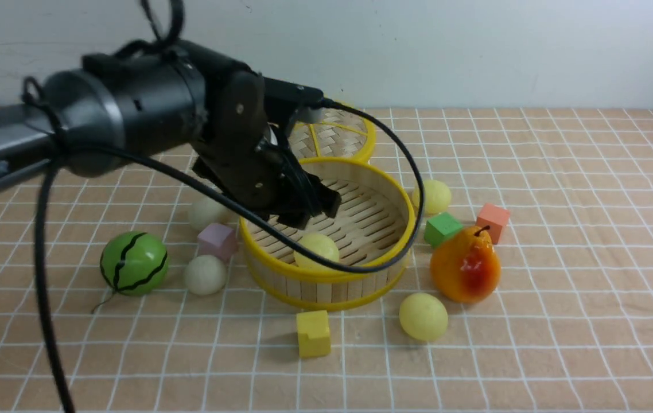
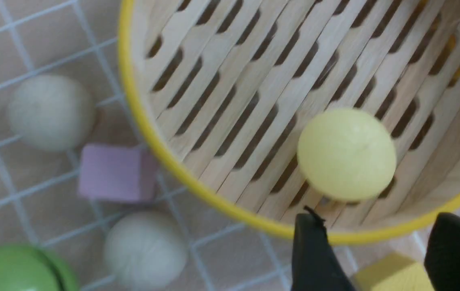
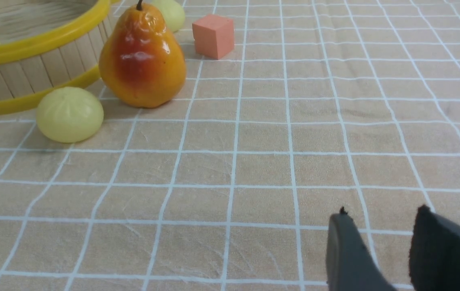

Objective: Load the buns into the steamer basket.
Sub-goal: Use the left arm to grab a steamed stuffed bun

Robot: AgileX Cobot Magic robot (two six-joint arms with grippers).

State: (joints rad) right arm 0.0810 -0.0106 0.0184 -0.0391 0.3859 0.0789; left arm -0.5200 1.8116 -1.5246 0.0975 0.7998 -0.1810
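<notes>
Left hand [image 1: 315,211]: positioned over the near-left part of the steamer basket [image 1: 326,272], above its rim. The jaws stand wide apart and nothing is between them.

Right hand [image 3: 383,230]: visible in the right wrist view only. It is over the worktop [image 1: 562,321], well apart from the pear [image 1: 465,264]. The jaws are partly apart with nothing between them.

Bun locations:
- First yellow bun [image 1: 317,249]: inside the steamer basket, on the slatted floor against the near wall. It is below the left hand and clear of its fingers.
- Second yellow bun [image 1: 423,316]: on the worktop, to the near right of the steamer basket and just nearer than the pear.
- Third yellow bun [image 1: 432,196]: on the worktop at the right of the steamer basket, just beyond the green cube [image 1: 441,228]. Contact between the two cannot be determined.
- Near off-white bun [image 1: 205,275]: on the worktop left of the steamer basket, between it and the watermelon ball [image 1: 133,263].
- Far off-white bun [image 1: 206,212]: on the worktop left of the steamer basket, beyond the lilac cube [image 1: 217,241], which separates the two off-white buns.

Other items: the woven lid [image 1: 338,135] lies beyond the steamer basket. The yellow cube [image 1: 313,332] sits nearer than the basket. The salmon cube [image 1: 493,221] sits right of the green cube.
</notes>
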